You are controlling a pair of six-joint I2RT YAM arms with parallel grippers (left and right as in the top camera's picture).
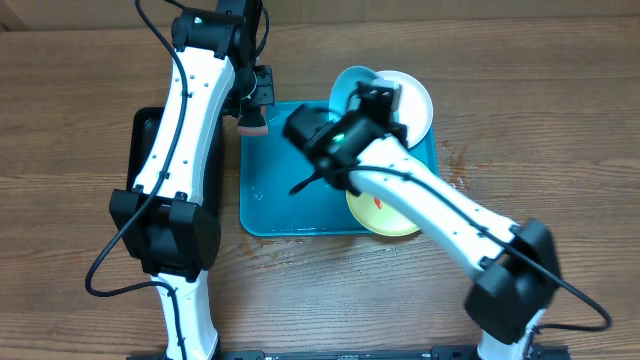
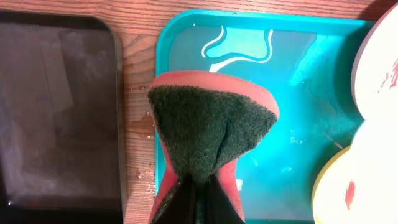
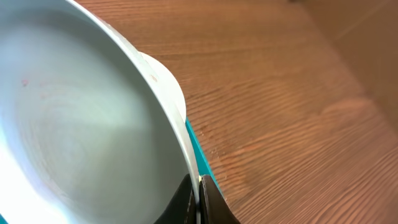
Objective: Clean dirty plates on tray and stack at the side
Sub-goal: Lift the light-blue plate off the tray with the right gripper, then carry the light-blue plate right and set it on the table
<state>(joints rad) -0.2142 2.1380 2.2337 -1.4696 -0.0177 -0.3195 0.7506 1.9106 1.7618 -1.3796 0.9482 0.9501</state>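
Note:
The turquoise tray (image 1: 280, 190) lies mid-table. My right gripper (image 1: 375, 100) is shut on the rim of the light blue plate (image 1: 350, 85), which is tilted up at the tray's far right corner; the right wrist view shows the jaws (image 3: 198, 186) pinching that rim (image 3: 74, 124). The white plate (image 1: 412, 100) lies just behind it. The yellow-green plate (image 1: 385, 215), with a red smear, lies at the tray's near right. My left gripper (image 1: 252, 122) is shut on a red sponge with a dark green scouring face (image 2: 211, 124), over the tray's far left edge (image 2: 249, 50).
A black rectangular tray (image 1: 145, 140) lies left of the turquoise tray, under the left arm, and also shows in the left wrist view (image 2: 56, 112). Water puddles and droplets lie on the turquoise tray floor (image 2: 242, 46). Bare wooden table (image 1: 560, 120) stretches right.

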